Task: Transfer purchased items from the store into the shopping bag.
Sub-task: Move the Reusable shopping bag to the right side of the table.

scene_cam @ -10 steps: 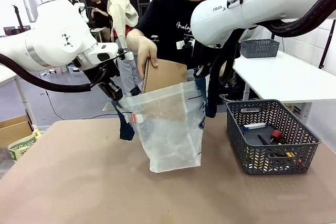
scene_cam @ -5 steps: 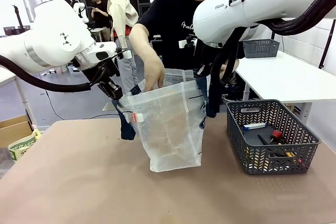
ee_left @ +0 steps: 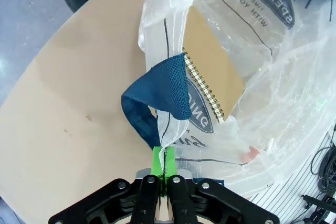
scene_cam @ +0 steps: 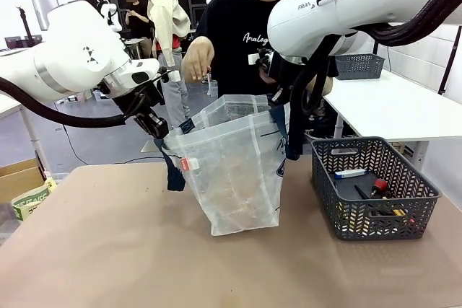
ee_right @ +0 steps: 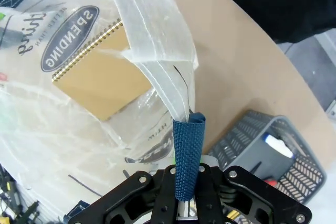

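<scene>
Left gripper [ee_left: 164,155] and right gripper [ee_right: 184,192] are pinching the bag [scene_cam: 234,171] at its rim, holding it open mid-table. Items [scene_cam: 350,173] are sitting in the basket [scene_cam: 372,232], right. Risk: thin plastic slipping free under dropped weight, the mouth collapsing.

Items in basket [scene_cam: 375,203] were mostly hidden behind its openwork wall; a white-blue marker showed, & sth red [scene_cam: 380,185], black & yellow things too small to ID. Notebook [ee_left: 212,72] in shopping bag [ee_left: 273,98] looked hazy thru plastic, one corner behind navy handle [ee_left: 163,95]. Bag print was cut off at top edge. Right gripper [ee_right: 185,184] pads were covered by other handle [ee_right: 187,150].
</scene>
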Action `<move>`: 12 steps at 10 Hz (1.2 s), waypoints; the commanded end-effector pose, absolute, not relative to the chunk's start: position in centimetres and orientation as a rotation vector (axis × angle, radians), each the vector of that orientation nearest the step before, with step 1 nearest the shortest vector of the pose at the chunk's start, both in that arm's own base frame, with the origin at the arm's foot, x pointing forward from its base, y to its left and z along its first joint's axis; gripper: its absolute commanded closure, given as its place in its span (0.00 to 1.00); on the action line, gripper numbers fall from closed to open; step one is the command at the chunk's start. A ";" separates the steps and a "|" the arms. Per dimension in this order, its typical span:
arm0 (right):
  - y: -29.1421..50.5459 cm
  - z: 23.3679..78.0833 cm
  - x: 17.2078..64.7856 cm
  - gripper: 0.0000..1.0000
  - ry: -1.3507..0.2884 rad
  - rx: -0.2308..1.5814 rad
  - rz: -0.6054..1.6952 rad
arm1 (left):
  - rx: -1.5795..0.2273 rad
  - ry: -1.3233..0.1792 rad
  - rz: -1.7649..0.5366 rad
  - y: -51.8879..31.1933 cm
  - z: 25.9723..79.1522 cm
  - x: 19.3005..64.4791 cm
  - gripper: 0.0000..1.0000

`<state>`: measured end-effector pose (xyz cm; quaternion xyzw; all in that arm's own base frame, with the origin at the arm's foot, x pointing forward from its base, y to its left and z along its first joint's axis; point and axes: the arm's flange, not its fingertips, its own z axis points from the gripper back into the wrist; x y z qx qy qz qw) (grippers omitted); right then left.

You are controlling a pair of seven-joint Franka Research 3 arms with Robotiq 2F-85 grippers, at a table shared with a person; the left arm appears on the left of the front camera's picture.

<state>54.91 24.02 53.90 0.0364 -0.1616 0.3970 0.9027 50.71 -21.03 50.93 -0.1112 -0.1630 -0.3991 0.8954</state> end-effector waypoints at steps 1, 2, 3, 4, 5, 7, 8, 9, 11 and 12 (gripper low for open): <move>23.7 54.3 55.2 1.00 -0.341 0.105 0.783 | -0.241 -0.339 -0.821 -20.4 51.1 50.9 1.00; 23.7 54.4 55.3 1.00 -0.344 0.112 0.778 | -0.242 -0.341 -0.822 -20.4 51.0 51.0 1.00; 23.7 54.4 55.3 1.00 -0.345 0.117 0.775 | -0.245 -0.344 -0.821 -20.4 51.0 51.0 1.00; 23.7 54.4 55.3 1.00 -0.345 0.122 0.770 | -0.245 -0.345 -0.820 -20.4 51.0 51.0 1.00; 23.7 54.4 55.3 1.00 -0.342 0.125 0.770 | -0.244 -0.345 -0.818 -20.3 51.0 51.0 1.00; 23.7 54.3 55.2 1.00 -0.342 0.128 0.787 | -0.229 -0.342 -0.847 -20.5 51.1 50.9 1.00; 23.9 54.1 55.0 1.00 -0.337 0.097 0.792 | -0.231 -0.339 -0.822 -20.8 50.9 50.8 1.00; 23.9 54.1 55.0 1.00 -0.337 0.097 0.792 | -0.231 -0.339 -0.822 -20.8 50.9 50.8 1.00; 23.9 54.1 55.0 1.00 -0.337 0.097 0.792 | -0.231 -0.339 -0.822 -20.8 50.9 50.8 1.00; 23.9 54.1 55.0 1.00 -0.337 0.097 0.792 | -0.231 -0.339 -0.822 -20.8 50.9 50.8 1.00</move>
